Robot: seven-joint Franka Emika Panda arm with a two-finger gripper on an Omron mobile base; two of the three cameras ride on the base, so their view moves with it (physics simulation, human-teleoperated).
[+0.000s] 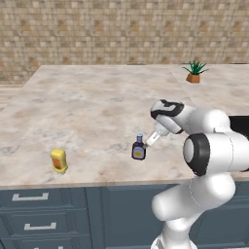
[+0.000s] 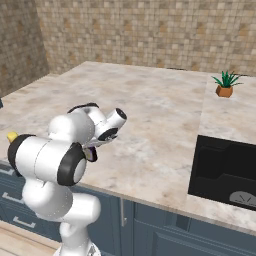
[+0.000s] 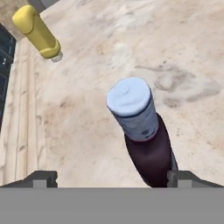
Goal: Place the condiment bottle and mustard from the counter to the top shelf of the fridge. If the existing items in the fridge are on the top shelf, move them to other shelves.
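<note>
Gripper (image 3: 112, 178) spread wide just beside the condiment bottle (image 3: 142, 131) — nearer one fingertip; untouched.

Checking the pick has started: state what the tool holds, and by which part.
Nothing is held. The tool is open beside the dark, pale-blue-capped condiment bottle, its fingertips clear of it.

- Right base view: condiment bottle (image 2: 91, 154) almost wholly hidden behind the arm; only a dark sliver shows.
- Right base view: mustard (image 2: 12, 136) mostly covered by the arm; only a yellow tip shows.
- Hand view: bottle base cut off at the bottom; label not visible.
- Left base view: bottle label (image 1: 139, 153) too small to read.
- Right base view: black sink (image 2: 225, 172) cut off by the right edge.
</note>
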